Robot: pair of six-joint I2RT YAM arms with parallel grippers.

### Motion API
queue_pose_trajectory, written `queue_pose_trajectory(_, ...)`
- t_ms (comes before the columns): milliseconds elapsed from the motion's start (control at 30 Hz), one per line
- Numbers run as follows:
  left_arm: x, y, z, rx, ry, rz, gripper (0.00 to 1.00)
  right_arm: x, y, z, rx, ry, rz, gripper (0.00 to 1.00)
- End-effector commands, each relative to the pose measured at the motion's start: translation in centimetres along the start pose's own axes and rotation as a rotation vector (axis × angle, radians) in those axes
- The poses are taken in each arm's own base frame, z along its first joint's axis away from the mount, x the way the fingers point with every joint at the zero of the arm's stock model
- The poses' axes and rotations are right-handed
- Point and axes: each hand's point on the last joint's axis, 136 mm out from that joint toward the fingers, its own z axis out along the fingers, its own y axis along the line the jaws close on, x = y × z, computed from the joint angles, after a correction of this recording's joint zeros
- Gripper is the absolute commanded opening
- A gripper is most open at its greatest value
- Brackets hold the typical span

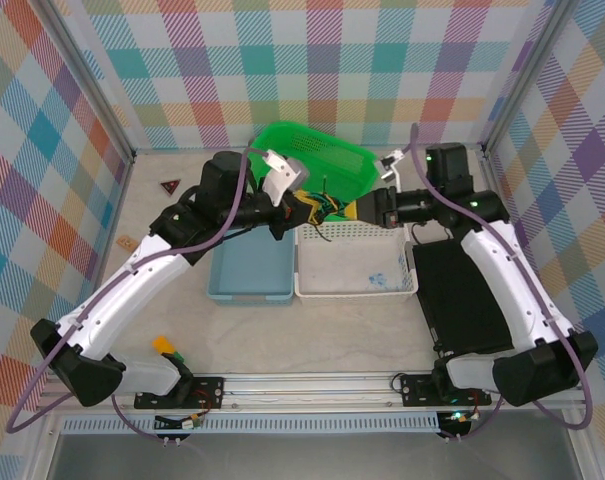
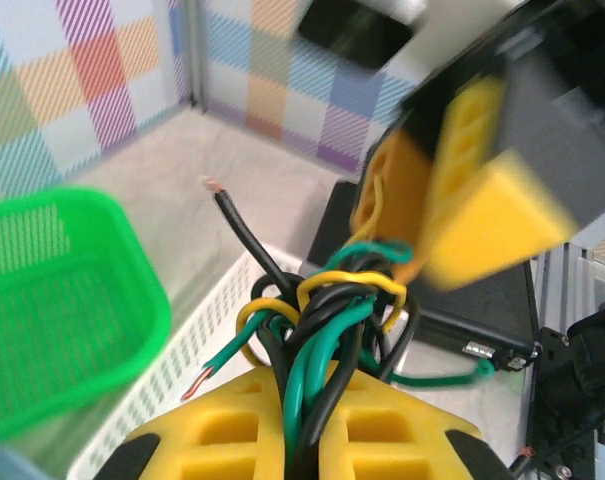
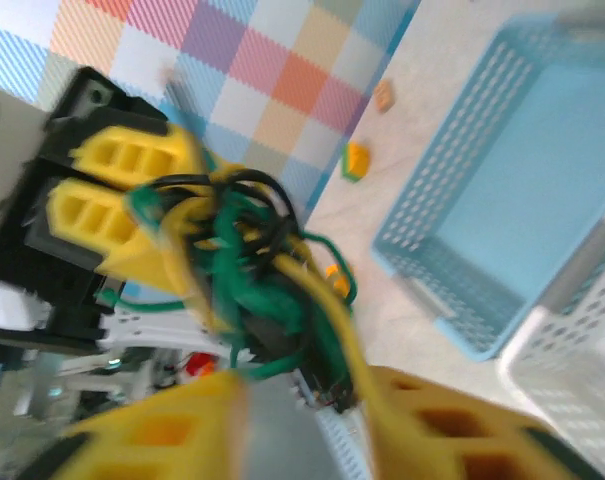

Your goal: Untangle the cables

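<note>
Cables (image 1: 320,208) over white basket (image 1: 332,268) (bluish scrap (image 1: 378,279) inside, perhaps).

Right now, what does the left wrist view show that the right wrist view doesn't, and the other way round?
Left wrist, not right wrist: the green basket, the black tray and the black cable's bare copper tip. Right wrist, not left wrist: small orange pieces on the table. Both: the knot of black, green and yellow cables, the white and blue baskets, the left arm's yellow fingers pinching the knot, and the right arm's yellow fingers.
</note>
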Motion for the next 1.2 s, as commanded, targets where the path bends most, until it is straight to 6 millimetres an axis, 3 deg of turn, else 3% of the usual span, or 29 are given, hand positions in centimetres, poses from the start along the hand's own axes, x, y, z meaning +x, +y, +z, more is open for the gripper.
queue_pose_trajectory(0,1.2,1.3,-0.2,-0.028,0.060,-0.167,0.00,0.0,1.8,-2.3,0.047,-0.052,-0.174,0.54)
queue_pose_trajectory(200,0.3,-0.5,-1.3,0.063,-0.007,-0.103,0.00,0.2,3.1,-4.6,0.031,-0.096,-0.206,0.70)
queue_pose_trajectory(533,0.9,-4.7,-2.5,0.291,-0.085,0.025,0.00,2.3,1.8,-4.4,0.069,-0.079,-0.280,0.65)
queue_pose_trajectory(900,0.7,-5.8,-2.7,0.372,-0.116,0.044,0.00,4.2,1.1,-1.6,-0.016,0.006,-0.172,0.62)
queue_pose_trajectory(1033,0.8,-5.9,-2.7,0.376,-0.112,0.040,0.00,3.9,1.2,-1.1,-0.039,0.006,-0.160,0.49)
queue_pose_trajectory(1067,0.4,-5.9,-2.7,0.375,-0.131,0.054,0.00,3.8,1.2,-1.1,-0.041,0.003,-0.165,0.37)
queue_pose_trajectory(1133,0.4,-5.7,-2.7,0.367,-0.135,0.057,0.00,3.7,1.4,-1.1,-0.043,-0.001,-0.176,0.03)
queue_pose_trajectory(1167,0.5,-5.6,-2.6,0.359,-0.134,0.054,0.00,3.6,1.3,-1.2,-0.039,-0.002,-0.179,0.00)
